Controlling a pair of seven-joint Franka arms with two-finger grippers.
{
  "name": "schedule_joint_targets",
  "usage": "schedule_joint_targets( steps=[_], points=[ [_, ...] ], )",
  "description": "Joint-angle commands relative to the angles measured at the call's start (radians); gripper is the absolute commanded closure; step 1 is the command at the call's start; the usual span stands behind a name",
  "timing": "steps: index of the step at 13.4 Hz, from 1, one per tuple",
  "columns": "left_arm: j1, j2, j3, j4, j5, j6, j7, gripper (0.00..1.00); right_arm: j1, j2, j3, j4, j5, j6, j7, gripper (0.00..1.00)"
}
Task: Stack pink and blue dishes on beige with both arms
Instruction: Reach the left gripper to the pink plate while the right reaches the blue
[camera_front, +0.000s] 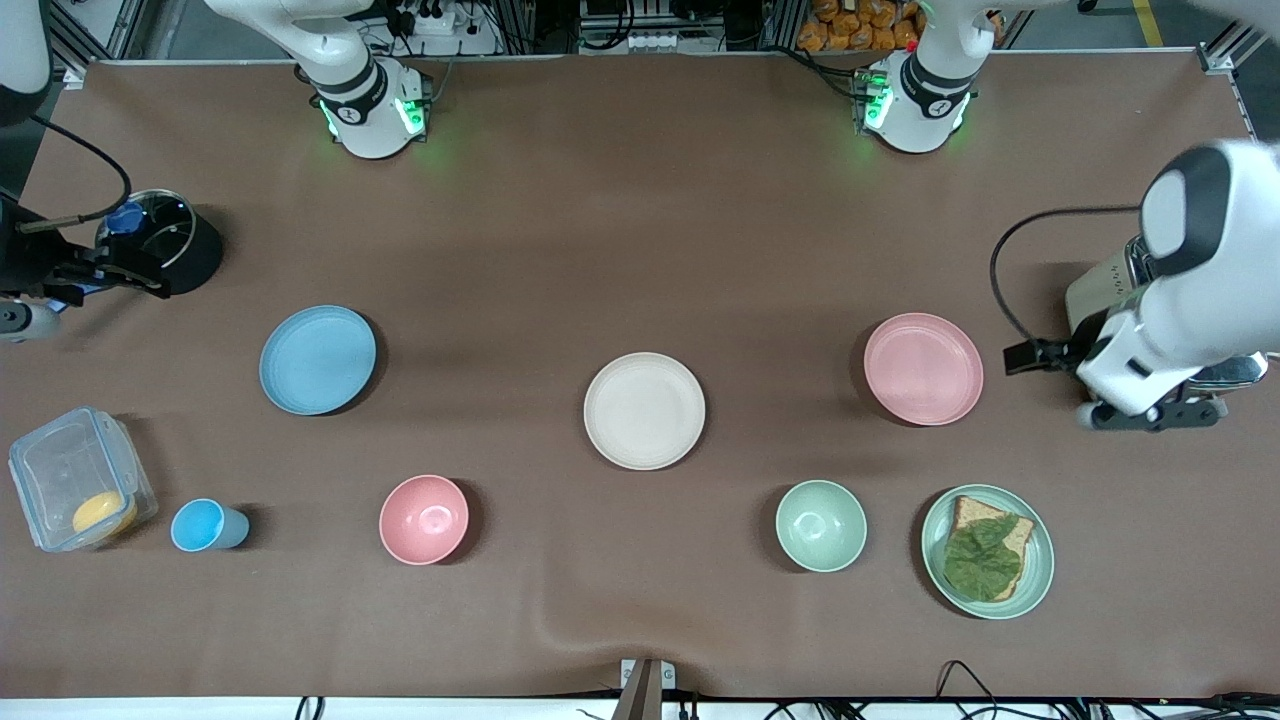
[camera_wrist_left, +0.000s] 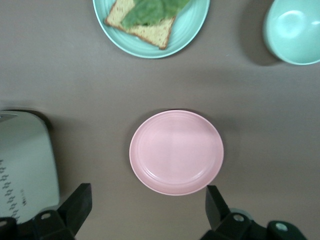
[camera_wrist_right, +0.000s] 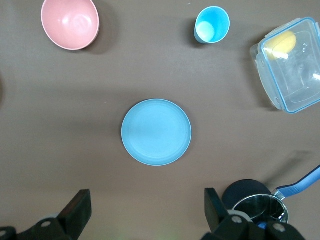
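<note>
The beige plate (camera_front: 645, 410) lies flat at the middle of the table. The blue plate (camera_front: 318, 360) lies toward the right arm's end, and it also shows in the right wrist view (camera_wrist_right: 156, 132). The pink plate (camera_front: 923, 368) lies toward the left arm's end, seen too in the left wrist view (camera_wrist_left: 176, 152). All three plates are bare and apart from each other. My left gripper (camera_wrist_left: 147, 190) hangs open over the table beside the pink plate, holding nothing. My right gripper (camera_wrist_right: 146, 192) hangs open over bare cloth beside the blue plate, holding nothing.
A toaster (camera_front: 1100, 290) stands under the left arm. A pot (camera_front: 165, 240) with a blue handle sits by the right hand. Nearer the camera are a clear box (camera_front: 75, 490), blue cup (camera_front: 205, 525), pink bowl (camera_front: 424, 519), green bowl (camera_front: 821, 525) and a green plate (camera_front: 1040, 575) with bread.
</note>
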Motion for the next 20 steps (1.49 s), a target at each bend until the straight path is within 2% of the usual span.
schedule_joint_targets(
  steps=[1,4,5,7,10,11,14,15,17,20],
  points=[
    [0.029,0.081,-0.002,-0.026,-0.022,0.055,0.008,0.00,-0.005,0.008,0.002,0.016,-0.003,-0.011,0.002,0.00],
    [0.078,0.083,-0.013,-0.217,-0.088,0.228,0.049,0.00,-0.017,0.018,0.001,0.016,-0.015,-0.002,0.000,0.00],
    [0.084,0.088,-0.013,-0.251,-0.107,0.260,0.106,0.00,-0.017,0.047,0.001,0.016,-0.017,-0.002,-0.001,0.00],
    [0.136,0.118,-0.015,-0.262,-0.166,0.273,0.167,0.00,-0.018,0.110,-0.001,0.017,-0.015,-0.003,0.002,0.00],
    [0.158,0.161,-0.013,-0.274,-0.274,0.275,0.288,0.03,-0.078,0.197,-0.004,0.010,-0.012,0.020,-0.001,0.00],
    [0.173,0.172,-0.015,-0.274,-0.277,0.275,0.295,0.07,-0.104,0.211,-0.002,-0.015,-0.011,0.074,-0.006,0.00],
    [0.190,0.215,-0.015,-0.273,-0.329,0.276,0.379,0.12,-0.144,0.208,-0.001,-0.192,0.002,0.280,-0.110,0.00],
    [0.204,0.226,-0.015,-0.270,-0.332,0.276,0.388,0.19,-0.158,0.212,-0.001,-0.246,0.012,0.352,-0.153,0.00],
    [0.203,0.249,-0.013,-0.261,-0.331,0.278,0.420,0.41,-0.179,0.222,-0.002,-0.323,0.063,0.426,-0.213,0.00],
    [0.204,0.261,-0.013,-0.250,-0.331,0.284,0.437,0.82,-0.208,0.305,0.001,-0.331,0.086,0.498,-0.285,0.00]
  ],
)
